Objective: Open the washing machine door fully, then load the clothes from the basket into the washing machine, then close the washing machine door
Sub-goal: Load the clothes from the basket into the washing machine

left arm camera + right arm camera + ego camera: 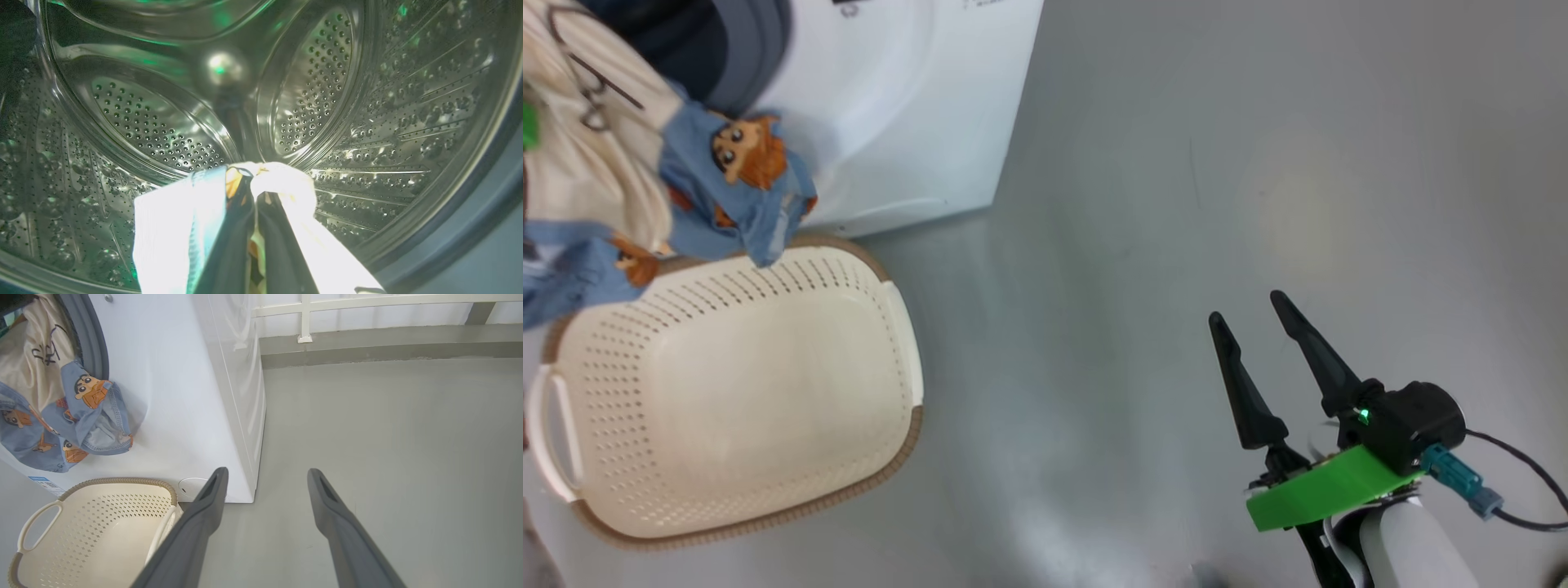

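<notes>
A: Grey floor (1143,245) is spread under everything. What is seen at the far left?

B: The clothes (727,196) are hung out of the mouth of the washing machine (907,106), draped over its grey gasket (92,343), cream fabric above and blue printed fabric below. One bunch is pinched between the closed fingers of the left gripper (252,192), which is held inside the steel drum (155,126).

A: And the basket (768,384)?

B: It is set on the floor just before the machine, below the hanging fabric, and nothing is left in it.

A: How far along is the task judged?

B: The washing machine door is taken as opened, since the mouth is reached freely. Loading is judged partly done: the basket is emptied, but much fabric is hung outside. It is yet to be pushed in and let go, and the door is yet to be closed.

A: What is found further right?

B: The right gripper (1248,310) is held over bare floor, well apart from the machine, fingers spread wide with nothing between them. A cable with a teal plug (1460,476) is trailed from its wrist, and a white rail (305,316) is seen along the far wall.

A: What is in the way?

B: The fabric over the gasket: left there, it could be caught when the door is shut.
</notes>
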`<state>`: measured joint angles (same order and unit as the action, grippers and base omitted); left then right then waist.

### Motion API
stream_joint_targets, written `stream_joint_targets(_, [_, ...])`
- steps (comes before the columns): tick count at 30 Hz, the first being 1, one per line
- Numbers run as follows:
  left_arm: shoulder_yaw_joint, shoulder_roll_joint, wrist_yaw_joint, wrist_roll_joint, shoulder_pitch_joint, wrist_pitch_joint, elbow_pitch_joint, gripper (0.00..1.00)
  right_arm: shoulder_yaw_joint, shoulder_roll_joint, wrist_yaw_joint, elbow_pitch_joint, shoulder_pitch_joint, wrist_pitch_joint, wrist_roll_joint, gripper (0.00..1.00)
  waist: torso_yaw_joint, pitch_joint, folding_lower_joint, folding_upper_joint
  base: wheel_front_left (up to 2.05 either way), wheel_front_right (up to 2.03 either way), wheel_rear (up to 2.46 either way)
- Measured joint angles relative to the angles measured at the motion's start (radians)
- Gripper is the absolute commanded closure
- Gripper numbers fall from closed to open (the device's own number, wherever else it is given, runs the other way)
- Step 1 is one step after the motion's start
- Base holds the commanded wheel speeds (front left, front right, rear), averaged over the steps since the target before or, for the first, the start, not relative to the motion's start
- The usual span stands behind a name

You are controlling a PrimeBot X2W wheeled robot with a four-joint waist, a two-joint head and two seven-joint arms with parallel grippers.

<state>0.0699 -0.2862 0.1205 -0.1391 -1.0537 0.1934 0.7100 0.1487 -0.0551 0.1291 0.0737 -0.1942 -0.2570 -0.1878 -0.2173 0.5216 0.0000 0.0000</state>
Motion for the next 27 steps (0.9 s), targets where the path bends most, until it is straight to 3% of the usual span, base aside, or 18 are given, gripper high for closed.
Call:
stream_joint_targets(16, [-0.079,-0.019,0.002,0.021,-0.238,-0.006,0.156,1.0,0.034,0.002,0.0,-0.022,-0.075,0.0,-0.037,0.0,-0.018,0.196,0.0,0.0,0.0,0.0,0.0])
stream_joint_targets(27, [-0.121,-0.062,-0.047,0.08,-0.39,0.055,0.157,1.0,0.061,0.003,0.0,-0.021,-0.092,0.0,-0.055,0.0,-0.041,0.252,0.0,0.0,0.0,0.0,0.0])
